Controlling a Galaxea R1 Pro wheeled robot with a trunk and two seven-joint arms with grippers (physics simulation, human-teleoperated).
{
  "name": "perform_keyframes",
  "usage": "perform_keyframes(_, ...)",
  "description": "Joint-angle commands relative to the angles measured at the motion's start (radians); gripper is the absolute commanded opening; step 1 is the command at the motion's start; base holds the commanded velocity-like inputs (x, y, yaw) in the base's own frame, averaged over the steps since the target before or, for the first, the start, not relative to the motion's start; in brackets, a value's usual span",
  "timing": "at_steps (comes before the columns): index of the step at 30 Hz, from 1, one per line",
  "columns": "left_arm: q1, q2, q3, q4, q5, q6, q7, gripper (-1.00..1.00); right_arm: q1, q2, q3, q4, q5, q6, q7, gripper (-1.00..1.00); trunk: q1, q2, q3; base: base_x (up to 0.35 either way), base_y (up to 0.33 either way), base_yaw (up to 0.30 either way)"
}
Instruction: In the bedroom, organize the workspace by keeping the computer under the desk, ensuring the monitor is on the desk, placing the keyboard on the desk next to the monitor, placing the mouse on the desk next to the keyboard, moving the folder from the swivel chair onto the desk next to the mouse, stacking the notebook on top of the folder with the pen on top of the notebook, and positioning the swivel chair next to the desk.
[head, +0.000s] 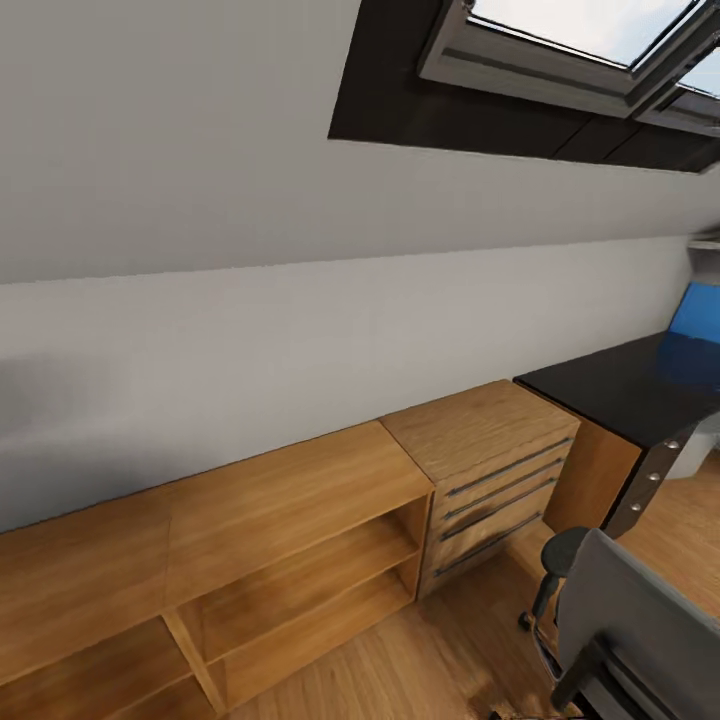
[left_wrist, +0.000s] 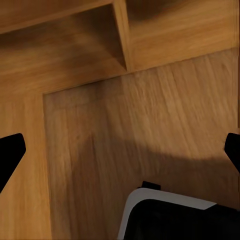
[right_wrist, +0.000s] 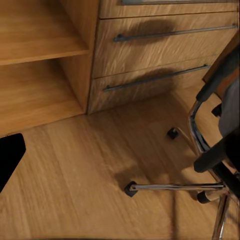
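wood floor (right_wrist: 75, 175) separates swivel chair (right_wrist: 220, 155) (castors down) from right pincer (right_wrist: 7, 157).

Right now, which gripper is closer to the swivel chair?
Right. The right wrist view looks down on the swivel chair's metal base and castors close by; the left wrist view shows wood floor and open shelving instead.
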Motion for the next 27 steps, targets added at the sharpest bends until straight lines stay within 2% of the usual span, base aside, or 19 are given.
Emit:
perform_keyframes(1, 0.001, 0.0, -0.009, -0.002, 0.009, -0.001, 0.003, 1.0, -0.001, 0.001, 0.009, 0.001, -0.004, -0.001, -0.006, 1.0, 0.0, -0.001, -0.002, 0.0, 0.0, -0.272)
perform_keyframes(27, 0.001, 0.0, -0.008, -0.002, 0.009, -0.001, 0.003, 1.0, -0.001, 0.001, 0.009, 0.001, -0.004, -0.001, -0.006, 1.0, 0.0, -0.001, -0.018, 0.0, 0.0, -0.272)
